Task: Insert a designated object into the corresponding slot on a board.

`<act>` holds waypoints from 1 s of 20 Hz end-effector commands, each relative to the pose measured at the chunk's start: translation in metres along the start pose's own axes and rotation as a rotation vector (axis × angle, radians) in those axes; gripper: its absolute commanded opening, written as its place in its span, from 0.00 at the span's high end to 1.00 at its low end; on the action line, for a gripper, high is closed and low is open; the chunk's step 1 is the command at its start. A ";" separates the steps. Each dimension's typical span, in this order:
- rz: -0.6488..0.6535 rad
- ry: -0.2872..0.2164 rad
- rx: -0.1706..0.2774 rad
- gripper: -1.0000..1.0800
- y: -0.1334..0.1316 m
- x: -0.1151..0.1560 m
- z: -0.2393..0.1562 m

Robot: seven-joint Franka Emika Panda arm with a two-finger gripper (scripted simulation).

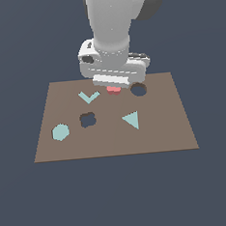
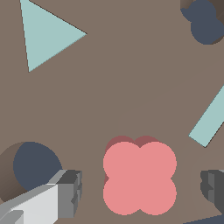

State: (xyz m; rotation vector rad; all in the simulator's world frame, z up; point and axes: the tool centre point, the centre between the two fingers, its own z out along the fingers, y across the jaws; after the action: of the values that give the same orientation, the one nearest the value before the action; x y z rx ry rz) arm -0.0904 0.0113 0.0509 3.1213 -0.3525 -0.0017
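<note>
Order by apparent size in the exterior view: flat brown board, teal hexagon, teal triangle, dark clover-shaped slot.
1. Flat brown board, clearly the largest.
2. Teal hexagon, teal triangle and dark clover-shaped slot look about alike; I would not rank them.

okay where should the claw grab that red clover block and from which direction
Come straight down on the red clover block, as the claw is already placed in the wrist view. It lies flat on the board, so only its side walls offer grip. Close the fingers on opposite lobes, probably steadier than in the notches.
</note>
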 end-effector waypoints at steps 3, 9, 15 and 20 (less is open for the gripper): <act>0.001 0.000 0.000 0.04 0.000 0.000 0.007; 0.003 0.001 0.001 0.04 -0.001 0.000 0.021; 0.003 0.001 0.001 1.00 -0.001 0.000 0.021; 0.003 0.001 0.001 1.00 -0.001 0.000 0.021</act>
State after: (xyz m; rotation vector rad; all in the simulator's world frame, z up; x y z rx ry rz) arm -0.0909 0.0124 0.0305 3.1216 -0.3558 0.0000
